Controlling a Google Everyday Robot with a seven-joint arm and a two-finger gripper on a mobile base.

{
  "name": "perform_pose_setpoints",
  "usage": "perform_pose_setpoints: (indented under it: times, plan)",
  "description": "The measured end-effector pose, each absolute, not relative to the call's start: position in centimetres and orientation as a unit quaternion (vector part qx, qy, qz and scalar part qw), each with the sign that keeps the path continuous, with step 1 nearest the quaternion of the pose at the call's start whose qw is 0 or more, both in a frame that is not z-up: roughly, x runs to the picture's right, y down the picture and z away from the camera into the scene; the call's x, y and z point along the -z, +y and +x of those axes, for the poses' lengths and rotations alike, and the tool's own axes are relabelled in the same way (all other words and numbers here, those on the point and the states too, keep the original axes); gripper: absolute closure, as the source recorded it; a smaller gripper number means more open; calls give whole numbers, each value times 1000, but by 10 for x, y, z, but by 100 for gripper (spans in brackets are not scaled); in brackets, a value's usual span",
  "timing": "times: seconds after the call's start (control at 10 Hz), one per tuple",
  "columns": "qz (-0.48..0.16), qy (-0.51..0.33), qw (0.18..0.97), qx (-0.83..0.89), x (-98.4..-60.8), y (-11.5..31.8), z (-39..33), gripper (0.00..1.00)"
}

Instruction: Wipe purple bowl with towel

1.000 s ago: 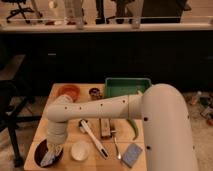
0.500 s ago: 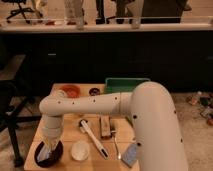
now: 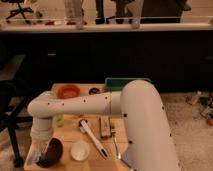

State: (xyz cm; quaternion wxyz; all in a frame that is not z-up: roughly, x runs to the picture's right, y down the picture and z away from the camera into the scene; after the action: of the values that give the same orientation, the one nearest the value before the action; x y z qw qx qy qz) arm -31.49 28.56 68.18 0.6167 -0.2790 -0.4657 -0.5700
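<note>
Bowl (image 3: pixel 54 151) sits at the table (image 3: pixel 69 137) front-left corner. Gripper (image 3: pixel 39 153) hangs at the bowl's left rim, so the bowl lies immediately to its right. Whether the gripper holds anything cannot be told.

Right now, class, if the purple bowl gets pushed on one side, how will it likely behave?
The purple bowl has a rounded underside and seems tilted, so it would probably rock or tip. It sits near the front left corner of the table, so it might slide off. The gripper is at its rim.
</note>
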Motion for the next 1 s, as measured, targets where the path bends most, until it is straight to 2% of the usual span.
perform_pose_setpoints:
  times: [0.5, 1.0]
  plan:
    - [-298, -467, 626, 548, -668, 310, -294, 100]
    - [-319, -458, 662, 501, -689, 318, -246, 100]
